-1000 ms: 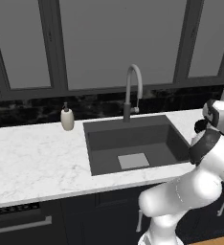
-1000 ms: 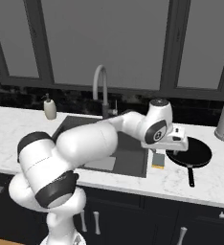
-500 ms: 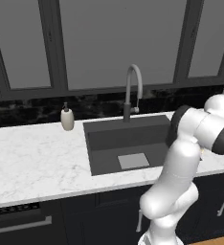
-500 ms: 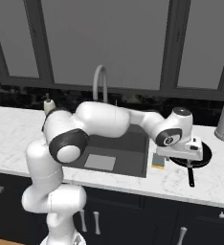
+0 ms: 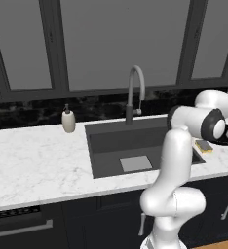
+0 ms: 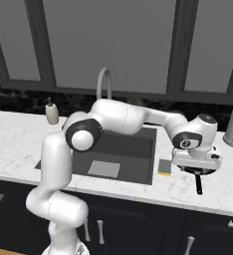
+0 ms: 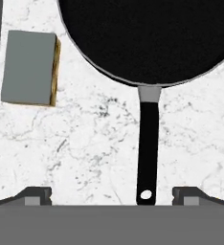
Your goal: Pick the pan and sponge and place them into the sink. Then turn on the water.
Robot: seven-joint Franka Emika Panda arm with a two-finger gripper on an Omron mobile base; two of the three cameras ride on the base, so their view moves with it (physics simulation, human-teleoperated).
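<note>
Gripper (image 7: 112,196) wide open, holding nothing, above thin handle of round black frying pan (image 7: 147,38); yellow, grey-green-topped sponge (image 7: 30,68) upper left, prob. apart from pan.

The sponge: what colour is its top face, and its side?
The sponge has a grey-green top and a yellow side, clearest in the hand view.

Pan (image 7: 147,38) handle between open jaws; sponge (image 7: 30,68) beside.

So the black pan (image 7: 147,38) sits flat on the marble bench right of the sink (image 6: 143,164), thin handle (image 7: 148,143) pointing at the front edge. The sponge (image 7: 30,67), grey-green face up with yellow sides, lies between pan and sink rim. The grey basin's dry, faucet (image 5: 135,92) behind it.
</note>
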